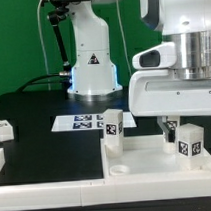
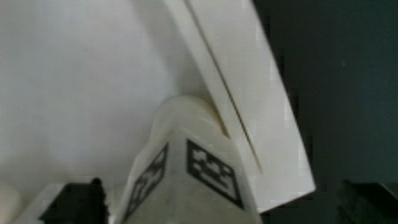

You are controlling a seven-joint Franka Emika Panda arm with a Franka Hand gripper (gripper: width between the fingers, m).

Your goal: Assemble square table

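Tabletop [image 1: 147,163]: one slab on counter [image 1: 33,105], toward the exterior view's right.
Four legs visible: three tagged legs [image 1: 189,141] upright on the slab, one under claw [image 1: 176,127]; loose leg [image 1: 5,129] on counter. Claw opening: open.

green backdrop wall [image 1: 15,38] behind my bench, matte black table [image 1: 46,157] below, light flat and even.

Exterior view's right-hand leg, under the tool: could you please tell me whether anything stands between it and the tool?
Nothing visible does. The leg stands upright on the square tabletop directly below the tool; the wrist view shows it between the open fingers, with nothing else in the gap.
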